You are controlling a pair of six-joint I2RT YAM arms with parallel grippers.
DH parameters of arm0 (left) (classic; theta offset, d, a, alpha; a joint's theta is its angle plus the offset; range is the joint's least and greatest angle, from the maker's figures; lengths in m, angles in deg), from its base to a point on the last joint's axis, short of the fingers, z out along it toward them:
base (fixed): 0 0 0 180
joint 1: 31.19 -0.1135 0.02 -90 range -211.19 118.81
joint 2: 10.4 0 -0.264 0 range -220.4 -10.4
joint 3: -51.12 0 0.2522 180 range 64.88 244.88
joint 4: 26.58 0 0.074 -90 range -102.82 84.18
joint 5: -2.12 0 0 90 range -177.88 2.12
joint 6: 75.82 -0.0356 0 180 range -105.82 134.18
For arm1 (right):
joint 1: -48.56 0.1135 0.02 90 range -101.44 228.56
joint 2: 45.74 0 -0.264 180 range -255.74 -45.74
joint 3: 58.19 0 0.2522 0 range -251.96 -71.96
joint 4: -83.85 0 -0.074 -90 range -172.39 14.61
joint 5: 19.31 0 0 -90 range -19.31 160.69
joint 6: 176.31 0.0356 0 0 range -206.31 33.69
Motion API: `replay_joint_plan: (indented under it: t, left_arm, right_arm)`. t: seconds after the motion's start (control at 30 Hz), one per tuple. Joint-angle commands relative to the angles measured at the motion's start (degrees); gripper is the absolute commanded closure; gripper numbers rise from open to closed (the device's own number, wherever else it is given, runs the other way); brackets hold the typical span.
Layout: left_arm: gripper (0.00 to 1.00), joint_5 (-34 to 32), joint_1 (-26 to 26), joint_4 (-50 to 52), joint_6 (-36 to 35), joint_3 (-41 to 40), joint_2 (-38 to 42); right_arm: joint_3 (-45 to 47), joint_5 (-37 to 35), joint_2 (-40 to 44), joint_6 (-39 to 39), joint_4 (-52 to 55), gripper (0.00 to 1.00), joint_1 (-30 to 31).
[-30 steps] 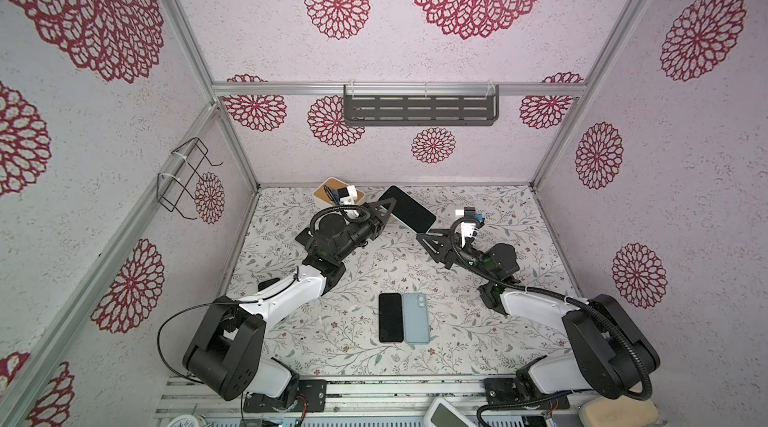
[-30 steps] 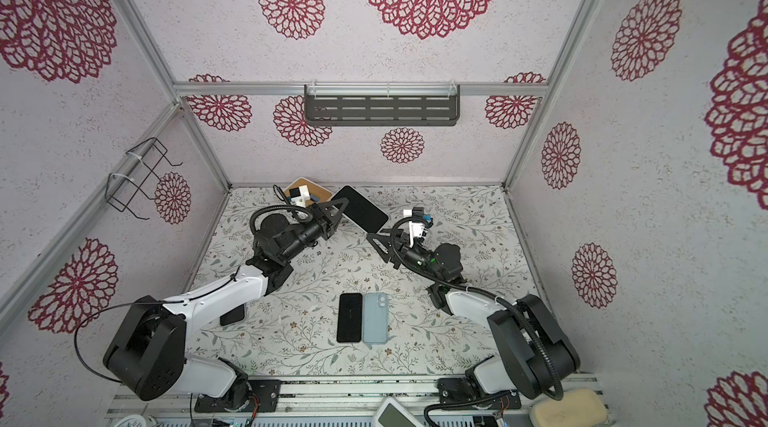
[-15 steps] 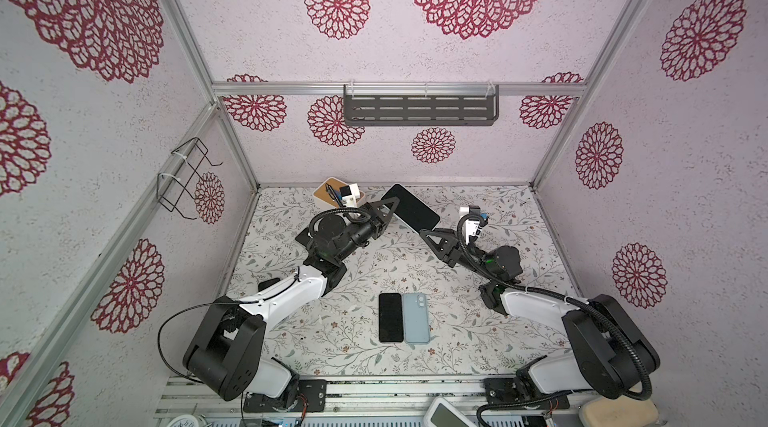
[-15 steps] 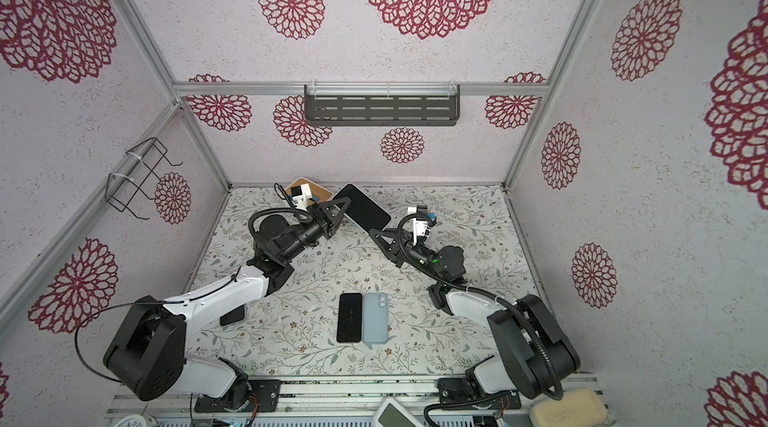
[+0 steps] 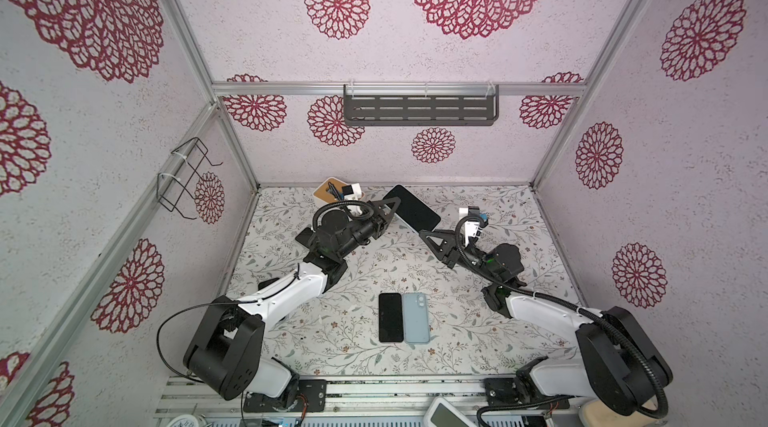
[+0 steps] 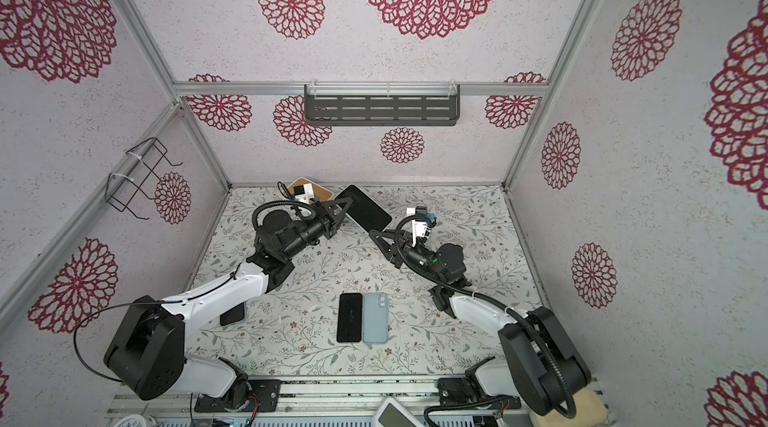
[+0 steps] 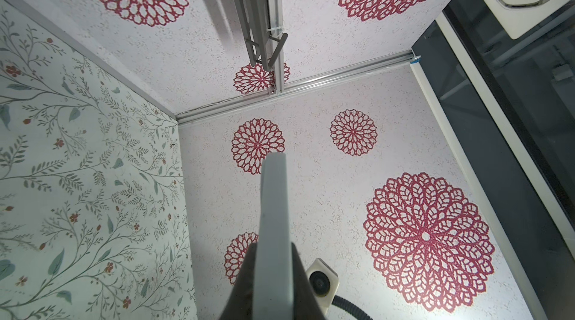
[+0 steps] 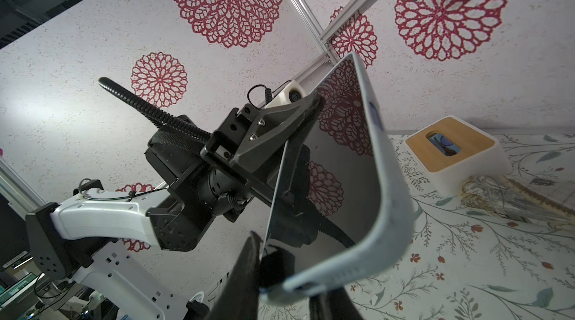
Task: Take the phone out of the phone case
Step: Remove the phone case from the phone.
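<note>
Above the far half of the floral table [image 5: 332, 333], the left gripper [image 5: 394, 205] is clamped on one short end of the phone [image 5: 413, 211]. It holds the phone off the surface, tilted, with the dark screen upward. In the left wrist view the phone's grey-blue edge stands between that gripper's fingers [image 7: 242, 284]. Opposite, the right gripper [image 5: 422, 233] pinches the phone's lower corner. In the right wrist view its fingers [image 8: 249, 259] close on the pale blue phone case [image 8: 389, 209], whose rim wraps the glossy screen.

Nearer the front, a black phone [image 5: 390, 317] and a pale blue one [image 5: 416, 317] lie flat, side by side and touching. The blue one is back up with its camera lenses showing. A third dark phone [image 6: 232, 312] lies partly hidden under the left arm. A white box with a wooden lid [image 5: 326, 192] sits at the table's far edge, just behind the left gripper. A grey slotted shelf [image 5: 419, 110] hangs on the back wall and a wire rack [image 5: 187, 180] on the left wall.
</note>
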Motion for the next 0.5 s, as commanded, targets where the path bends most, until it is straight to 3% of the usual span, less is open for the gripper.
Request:
replay_joint_plan:
  t: [0.0,0.2,0.47]
  left_arm:
    - [1.00,-1.1,0.8,4.5,0.6,2.5,0.1]
    - [1.00,-1.4,0.8,6.9,0.5,3.1,0.2]
    - [1.00,-1.7,1.3,8.2,0.2,3.8,0.0]
  right_arm:
    - [-0.3,-2.0,1.9,-15.6,6.1,0.80,0.7]
    - [-1.2,-5.3,3.8,-23.2,14.9,0.80,1.8]
    - [-1.5,-8.8,5.4,-28.9,20.2,0.73,2.4]
